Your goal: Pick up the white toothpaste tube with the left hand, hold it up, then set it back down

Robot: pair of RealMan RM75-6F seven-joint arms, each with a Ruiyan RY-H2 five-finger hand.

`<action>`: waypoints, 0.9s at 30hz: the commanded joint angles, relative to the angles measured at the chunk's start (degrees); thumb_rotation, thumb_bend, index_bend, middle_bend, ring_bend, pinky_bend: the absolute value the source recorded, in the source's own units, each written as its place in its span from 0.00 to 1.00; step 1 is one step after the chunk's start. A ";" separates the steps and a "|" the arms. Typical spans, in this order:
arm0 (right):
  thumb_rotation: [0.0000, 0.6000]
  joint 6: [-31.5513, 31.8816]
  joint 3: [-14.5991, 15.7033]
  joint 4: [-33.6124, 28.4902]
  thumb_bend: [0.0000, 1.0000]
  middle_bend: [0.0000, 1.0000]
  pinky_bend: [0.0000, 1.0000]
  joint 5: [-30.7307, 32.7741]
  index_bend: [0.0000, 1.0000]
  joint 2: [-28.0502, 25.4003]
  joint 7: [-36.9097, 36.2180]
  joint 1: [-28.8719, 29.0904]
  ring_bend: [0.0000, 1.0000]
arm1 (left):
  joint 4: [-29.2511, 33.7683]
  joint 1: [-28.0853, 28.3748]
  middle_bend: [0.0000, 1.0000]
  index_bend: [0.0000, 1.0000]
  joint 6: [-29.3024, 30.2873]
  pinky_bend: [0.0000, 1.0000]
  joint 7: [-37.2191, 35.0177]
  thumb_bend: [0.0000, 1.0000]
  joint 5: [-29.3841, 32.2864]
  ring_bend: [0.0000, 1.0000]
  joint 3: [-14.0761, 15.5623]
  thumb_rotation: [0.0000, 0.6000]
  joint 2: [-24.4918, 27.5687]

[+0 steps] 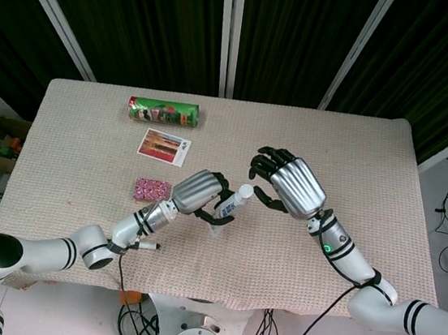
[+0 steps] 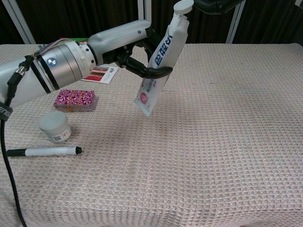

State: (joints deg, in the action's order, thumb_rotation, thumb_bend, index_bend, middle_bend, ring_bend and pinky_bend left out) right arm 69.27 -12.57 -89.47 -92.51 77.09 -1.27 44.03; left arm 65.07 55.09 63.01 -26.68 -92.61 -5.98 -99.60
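The white toothpaste tube (image 1: 230,207) (image 2: 158,71), printed with blue lettering, hangs tilted in the air with its cap up and its flat end low, clear of the tablecloth. My left hand (image 1: 199,191) (image 2: 128,45) grips it around the middle, fingers wrapped over the front. My right hand (image 1: 288,179) hovers just right of the cap, fingers apart and empty. The chest view shows only its dark fingertips (image 2: 215,4) at the top edge.
A pink patterned box (image 1: 152,189) (image 2: 75,99) lies left of the tube, with a picture card (image 1: 164,145) and a green packet (image 1: 164,112) behind it. A small white jar (image 2: 55,126) and a black-tipped marker (image 2: 45,151) sit near the front left.
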 commanded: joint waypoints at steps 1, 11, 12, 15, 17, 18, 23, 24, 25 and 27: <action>1.00 0.05 -0.05 -0.09 0.34 0.41 0.42 -0.06 0.52 0.09 -0.01 0.15 0.24 | 0.21 0.04 0.73 0.68 -0.26 0.44 0.17 0.64 0.19 0.55 0.03 0.66 0.05; 1.00 0.05 -0.12 -0.51 0.34 0.41 0.42 -0.93 0.53 0.99 -0.22 1.27 0.24 | 0.56 0.28 0.73 0.68 -1.21 0.44 1.01 0.64 0.67 0.55 0.07 0.66 0.10; 1.00 0.04 -0.14 -0.57 0.34 0.41 0.42 -1.00 0.53 1.07 -0.25 1.39 0.24 | 0.57 0.31 0.73 0.68 -1.32 0.44 1.06 0.64 0.71 0.55 0.07 0.66 0.10; 1.00 0.00 -0.19 -0.78 0.34 0.42 0.42 -1.22 0.53 1.23 -0.11 1.72 0.24 | 0.58 0.37 0.73 0.68 -1.41 0.44 1.31 0.64 0.74 0.55 0.07 0.66 0.04; 1.00 -0.02 -0.21 -0.88 0.34 0.42 0.42 -1.15 0.53 1.26 -0.07 1.82 0.24 | 0.61 0.39 0.73 0.68 -1.47 0.44 1.43 0.64 0.76 0.55 0.08 0.66 0.02; 1.00 -0.03 -0.21 -0.92 0.34 0.42 0.42 -1.10 0.53 1.27 -0.11 1.84 0.24 | 0.57 0.41 0.73 0.68 -1.50 0.44 1.55 0.64 0.73 0.55 0.11 0.66 0.02; 1.00 0.02 -0.28 -0.96 0.34 0.42 0.42 -1.22 0.53 1.59 -0.14 2.20 0.24 | 0.60 0.68 0.73 0.68 -2.36 0.44 2.57 0.64 0.94 0.55 0.20 0.66 0.14; 1.00 0.01 -0.32 -0.97 0.34 0.42 0.42 -1.26 0.53 1.69 -0.07 2.32 0.24 | 0.62 0.76 0.73 0.68 -2.50 0.44 2.83 0.64 0.96 0.55 0.19 0.66 0.14; 1.00 -0.06 -0.35 -1.01 0.34 0.42 0.42 -1.28 0.53 1.80 -0.04 2.46 0.24 | 0.65 0.82 0.73 0.68 -2.61 0.44 3.12 0.64 0.96 0.55 0.19 0.66 0.14; 1.00 -0.45 -0.34 -1.14 0.34 0.42 0.42 -1.29 0.53 1.95 0.16 2.79 0.24 | 0.84 0.94 0.73 0.68 -2.84 0.44 3.60 0.64 1.06 0.55 0.12 0.66 0.14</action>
State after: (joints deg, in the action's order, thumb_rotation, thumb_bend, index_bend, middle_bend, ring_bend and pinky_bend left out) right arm 68.89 -12.91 -90.57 -93.79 78.99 -1.17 46.75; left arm 65.85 55.97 60.24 -23.15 -91.59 -5.83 -99.46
